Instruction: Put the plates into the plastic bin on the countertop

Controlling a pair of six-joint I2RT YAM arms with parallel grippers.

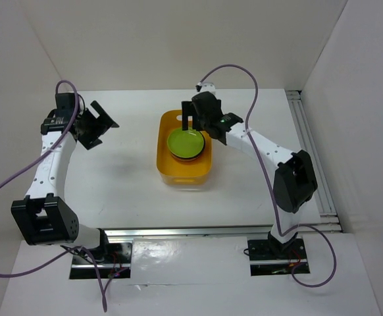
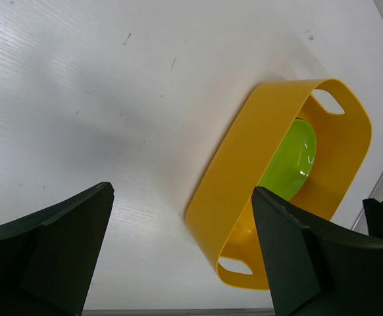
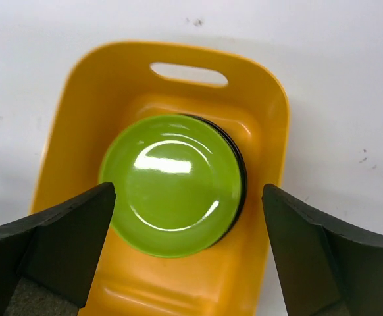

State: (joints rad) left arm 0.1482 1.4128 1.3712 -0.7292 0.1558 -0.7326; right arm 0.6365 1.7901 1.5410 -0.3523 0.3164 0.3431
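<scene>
Lime green plate (image 3: 172, 184) sits on top of the pile inside the plastic bin (image 3: 274, 125), mid-frame, right under the right end effector (image 3: 188, 197), which is released and empty. Upper left, the left end effector (image 1: 99, 125) is released too, over the bare surface (image 1: 112, 184).

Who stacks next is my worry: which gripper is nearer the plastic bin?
Right. The right gripper hangs over the far end of the plastic bin; the left gripper is well off to its left.

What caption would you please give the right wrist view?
Open right gripper above lime green plate in the plastic bin.
</scene>
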